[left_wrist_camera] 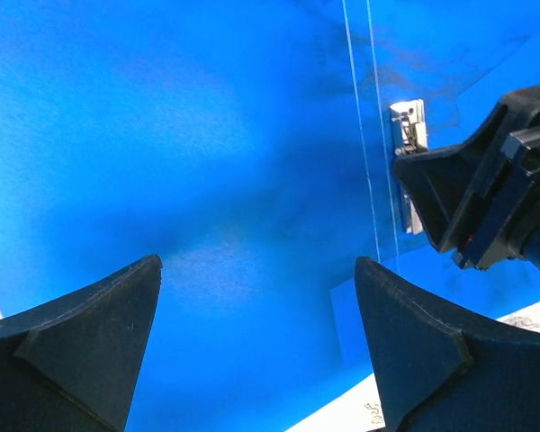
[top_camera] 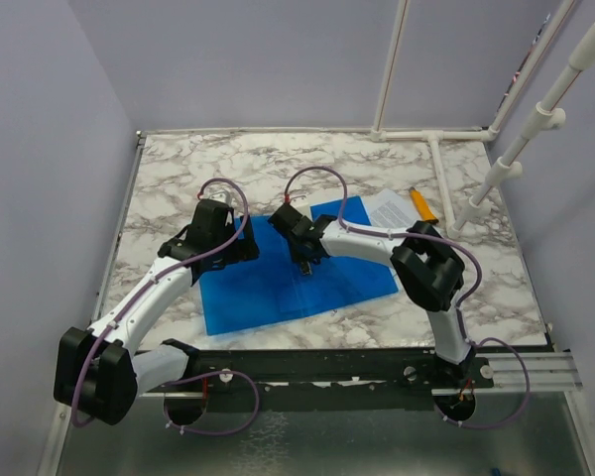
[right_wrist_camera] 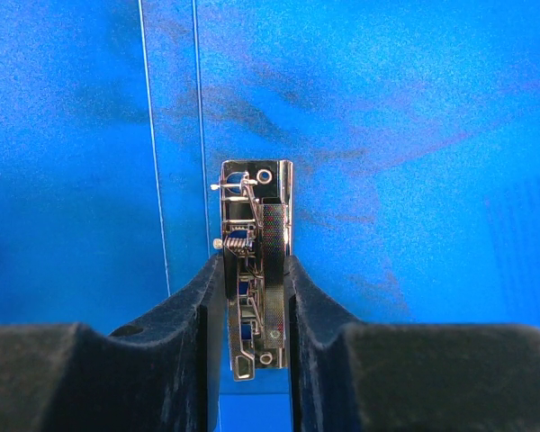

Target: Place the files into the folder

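While folder (top_camera: 268, 288) is lying open: files (top_camera: 387, 208) are waiting beyond its far right corner.
Right fingers (right_wrist_camera: 193, 315): clenching clip (right_wrist_camera: 256, 234), presumably to admit files.
Left fingers (left_wrist_camera: 99, 324): hovering released.

The open folder (top_camera: 268, 297) lies in the middle of the table (top_camera: 178, 188), with the metal clip (right_wrist_camera: 256, 270) on it beside the centre fold. The files (top_camera: 387, 210) lie by its far right corner, and a marker (top_camera: 422, 205) lies just right of them.
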{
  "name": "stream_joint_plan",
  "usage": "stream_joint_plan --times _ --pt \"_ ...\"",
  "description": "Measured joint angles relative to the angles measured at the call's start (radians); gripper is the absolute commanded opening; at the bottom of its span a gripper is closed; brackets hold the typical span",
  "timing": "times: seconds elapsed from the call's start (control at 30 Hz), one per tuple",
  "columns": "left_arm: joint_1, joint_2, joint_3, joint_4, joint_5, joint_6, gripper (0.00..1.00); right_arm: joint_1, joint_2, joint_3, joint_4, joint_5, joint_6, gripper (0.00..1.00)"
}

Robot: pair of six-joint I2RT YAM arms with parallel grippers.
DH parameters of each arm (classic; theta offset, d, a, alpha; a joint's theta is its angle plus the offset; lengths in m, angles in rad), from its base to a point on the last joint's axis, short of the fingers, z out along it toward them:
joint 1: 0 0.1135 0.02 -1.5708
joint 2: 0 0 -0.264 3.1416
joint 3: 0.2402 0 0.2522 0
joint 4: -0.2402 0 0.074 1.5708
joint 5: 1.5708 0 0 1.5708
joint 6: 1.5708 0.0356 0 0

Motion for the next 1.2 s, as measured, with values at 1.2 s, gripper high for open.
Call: stream_joint_plan --times 1.2 --pt "-0.402 0.020 -0.110 -0.064 -0.185 -0.247 0.99 -0.049 -0.146 -0.201 0.018 -0.018 -0.220 0.26"
